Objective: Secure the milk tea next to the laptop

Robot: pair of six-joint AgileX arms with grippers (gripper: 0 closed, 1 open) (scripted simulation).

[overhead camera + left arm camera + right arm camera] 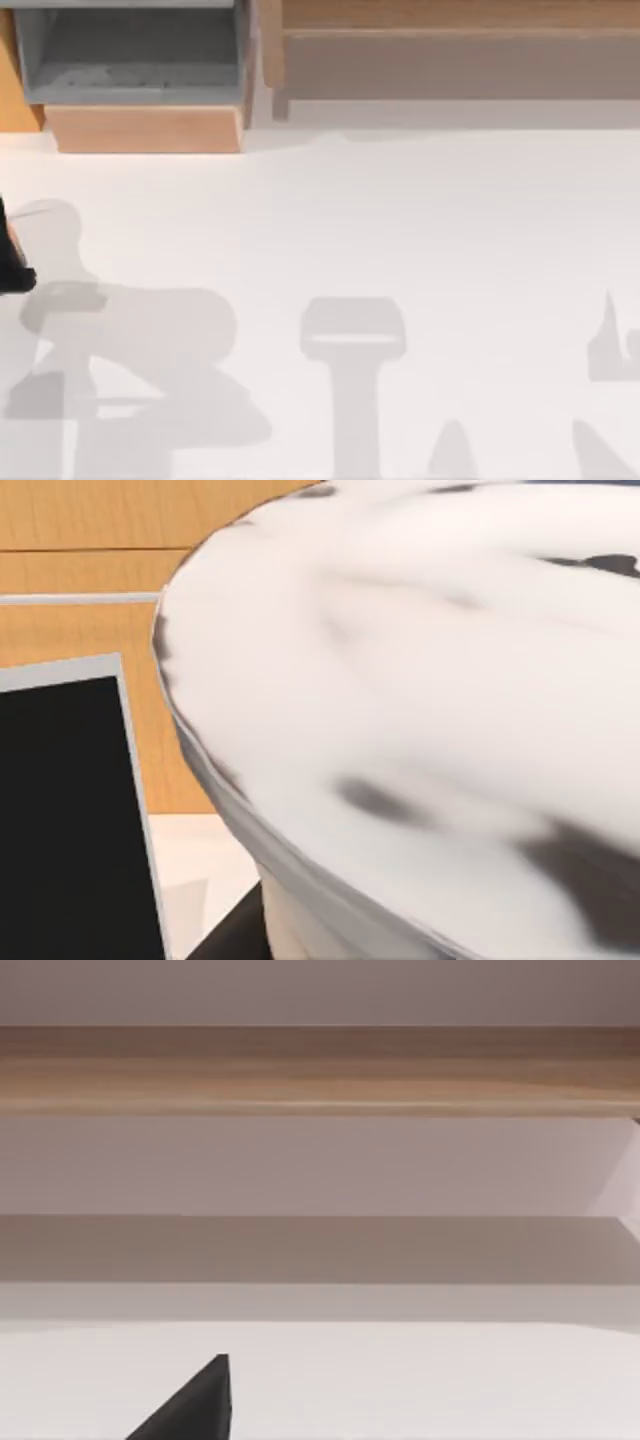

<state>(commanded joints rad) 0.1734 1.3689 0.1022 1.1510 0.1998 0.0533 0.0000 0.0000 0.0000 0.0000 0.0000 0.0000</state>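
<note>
Top view: table is white and bare in its middle, crossed by soft shadows of arms; a grey open box on a wood base sits at the far left edge, a wood shelf runs along the far right.
Left arm, top view: a dark sliver pokes in at the table's left edge; I take it for part of the left arm, though too little shows to be sure.
Left wrist view: cup lid, round, white and mottled with dark patches, sits very close under the camera; a strip of the cup wall shows beneath its rim.
Laptop, left wrist view: laptop screen, black with a pale frame, stands just beside the cup, with wood panelling behind.
Left gripper: whether it is spread or closed cannot be told, nor whether it has hold of the cup.
Right wrist view: a dark fingertip of the right gripper juts over the bare table, facing the shelf; its spread cannot be told, and nothing is seen in it.
Right arm: judged parked, well away from the cup.
Milk tea: off the table's left side, next to the laptop.
Progress: approach looks done, since the left wrist is tight against the cup.
Left to do: confirming a firm grip, then any lift.
</note>
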